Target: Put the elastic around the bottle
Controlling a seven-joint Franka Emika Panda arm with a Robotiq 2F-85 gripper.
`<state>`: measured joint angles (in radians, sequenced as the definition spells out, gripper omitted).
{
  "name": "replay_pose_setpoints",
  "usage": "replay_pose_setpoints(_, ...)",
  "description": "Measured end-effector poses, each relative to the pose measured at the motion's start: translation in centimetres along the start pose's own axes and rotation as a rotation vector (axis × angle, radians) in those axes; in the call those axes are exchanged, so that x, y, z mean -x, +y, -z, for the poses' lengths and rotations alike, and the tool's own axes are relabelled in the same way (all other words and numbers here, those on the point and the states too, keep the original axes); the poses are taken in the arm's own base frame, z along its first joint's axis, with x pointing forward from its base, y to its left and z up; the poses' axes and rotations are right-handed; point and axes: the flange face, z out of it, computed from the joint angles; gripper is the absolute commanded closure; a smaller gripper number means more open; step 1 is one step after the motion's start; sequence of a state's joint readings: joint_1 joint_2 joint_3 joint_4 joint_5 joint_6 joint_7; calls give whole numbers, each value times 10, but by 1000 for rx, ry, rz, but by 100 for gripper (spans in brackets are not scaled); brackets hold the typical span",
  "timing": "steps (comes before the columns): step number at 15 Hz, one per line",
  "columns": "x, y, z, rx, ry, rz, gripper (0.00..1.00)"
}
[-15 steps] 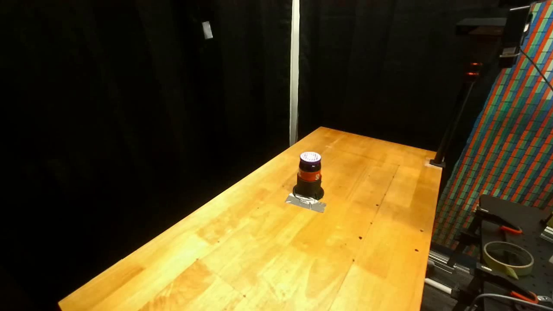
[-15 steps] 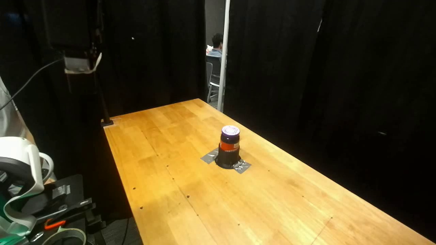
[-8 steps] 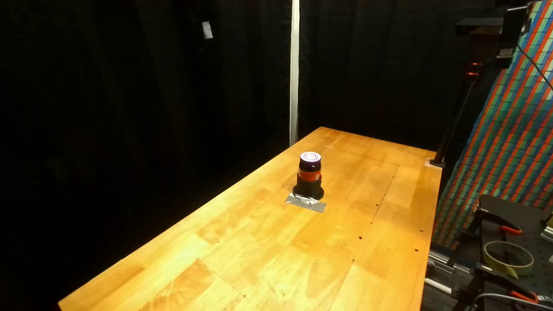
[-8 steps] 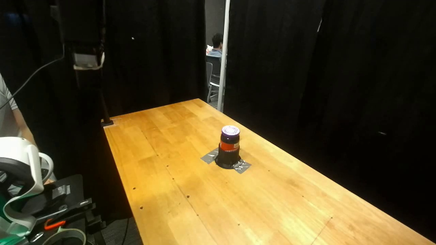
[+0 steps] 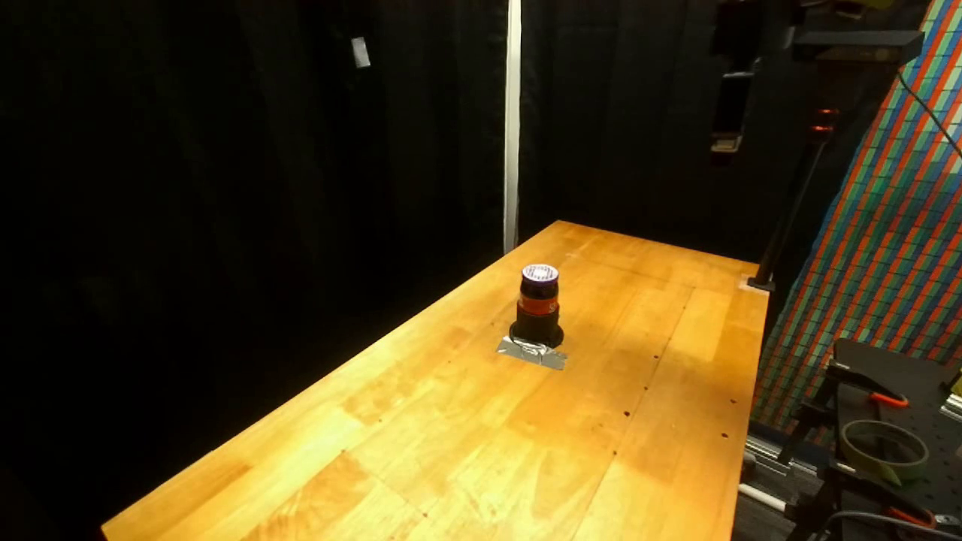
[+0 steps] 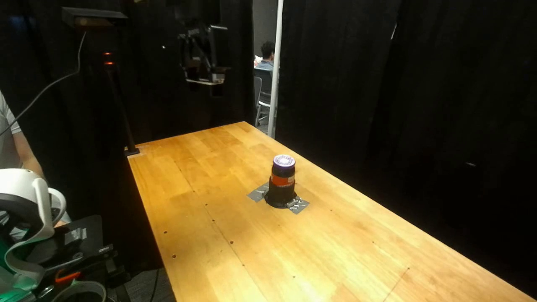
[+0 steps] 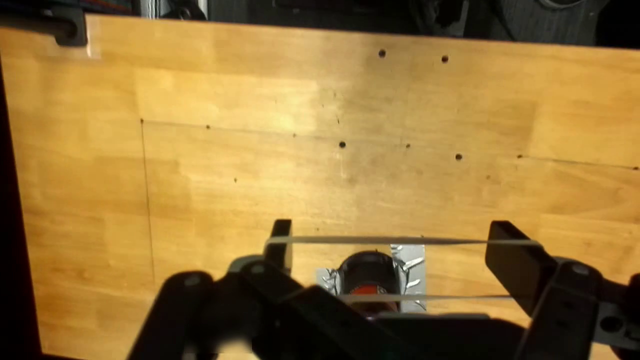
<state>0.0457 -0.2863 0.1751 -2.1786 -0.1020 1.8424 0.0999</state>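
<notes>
The small dark bottle with an orange-red band stands upright in a black round base in both exterior views (image 5: pixel 539 304) (image 6: pixel 283 173). Its cap has a pale patterned top. In the wrist view the bottle (image 7: pixel 367 290) shows low in the picture, partly hidden by the gripper. My gripper (image 7: pixel 391 241) is open, its fingers wide apart. The pale elastic (image 7: pixel 365 240) is stretched around both fingers as two parallel strands. In both exterior views the gripper (image 5: pixel 727 139) (image 6: pixel 204 76) hangs well above the table, apart from the bottle. The elastic (image 6: pixel 201 82) shows there as a thin light line.
Grey tape (image 5: pixel 533 355) fixes the black base (image 6: pixel 280 196) to the wooden table (image 5: pixel 466 451). A dark post (image 6: pixel 128 126) with a camera on top stands at a table corner. A side stand with a tape roll (image 5: pixel 885 448) and a white headset (image 6: pixel 25 188) are beside the table.
The gripper with the elastic has moved inward over the table, away from the post: leftward in an exterior view, rightward in an exterior view. The bottle has not moved.
</notes>
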Motion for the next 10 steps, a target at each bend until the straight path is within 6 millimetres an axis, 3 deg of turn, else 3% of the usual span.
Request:
replay_pose_setpoints(5, -96, -48, -43, 20, 125, 45, 0)
replay_pose_setpoints(10, -176, -58, -109, -28, 146, 12, 0)
